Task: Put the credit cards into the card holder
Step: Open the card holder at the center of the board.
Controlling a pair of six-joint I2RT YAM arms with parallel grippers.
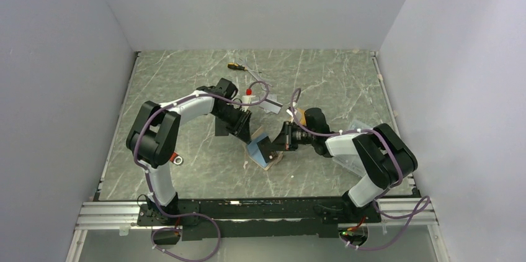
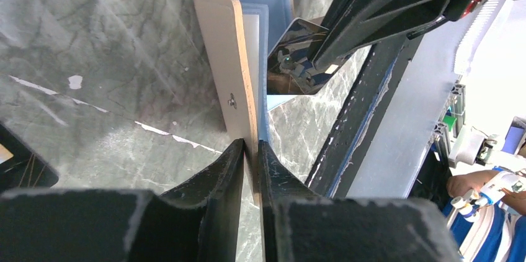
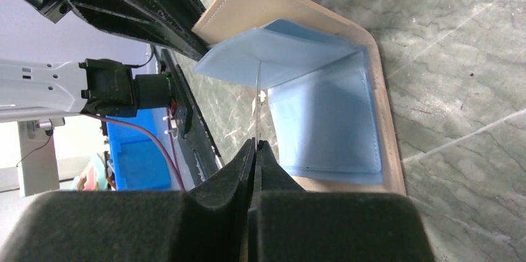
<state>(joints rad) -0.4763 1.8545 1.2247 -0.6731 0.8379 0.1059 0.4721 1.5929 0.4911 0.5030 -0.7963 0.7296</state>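
The tan card holder (image 1: pixel 260 148) is held up on edge, partly open, its blue pockets (image 3: pixel 329 119) facing my right gripper. My left gripper (image 2: pixel 251 144) is shut on the edge of its raised tan flap (image 2: pixel 223 45). My right gripper (image 3: pixel 255 143) is shut on a black credit card (image 2: pixel 296 60), seen edge-on (image 3: pixel 256 107) in the right wrist view. The card's far edge touches the blue pockets. In the top view the left gripper (image 1: pixel 249 139) and right gripper (image 1: pixel 279 144) meet over the holder. A grey card (image 1: pixel 271 106) and another black card (image 1: pixel 221 126) lie behind the holder.
A screwdriver (image 1: pixel 236 66) and a small red-capped item (image 1: pixel 249 92) lie at the back. An orange object (image 1: pixel 301 115) sits behind the right wrist. A clear plastic box (image 1: pixel 360 130) is under the right arm. A metal ring (image 1: pixel 178 160) lies by the left arm.
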